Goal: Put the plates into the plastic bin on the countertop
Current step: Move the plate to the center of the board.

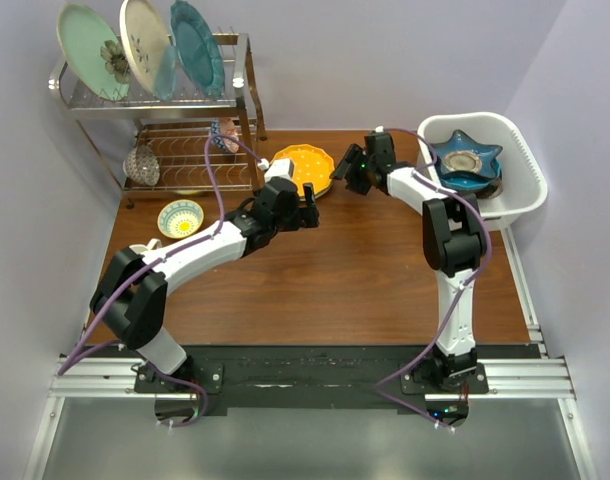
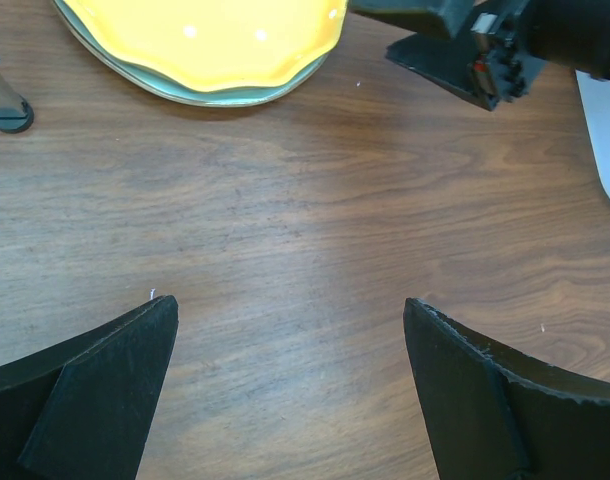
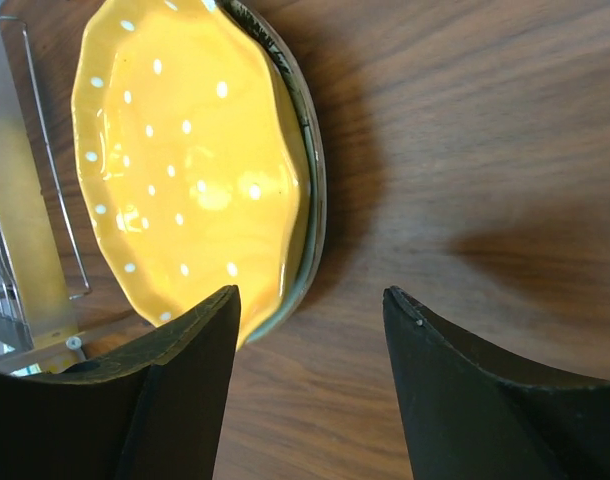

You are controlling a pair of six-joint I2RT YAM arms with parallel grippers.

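A yellow scalloped plate (image 1: 303, 166) with white dots lies on top of a pale green plate on the table, seen in the left wrist view (image 2: 210, 40) and the right wrist view (image 3: 180, 165). A blue star-shaped plate (image 1: 465, 160) lies in the white plastic bin (image 1: 525, 160) at the right. My left gripper (image 1: 307, 213) is open and empty just in front of the plate stack. My right gripper (image 1: 347, 172) is open and empty, right beside the stack's right edge.
A chrome wire rack (image 1: 175, 110) at the back left holds three large upright plates. A small yellow-and-blue bowl (image 1: 180, 218) sits on the table at the left. The wall stands behind the rack and the bin.
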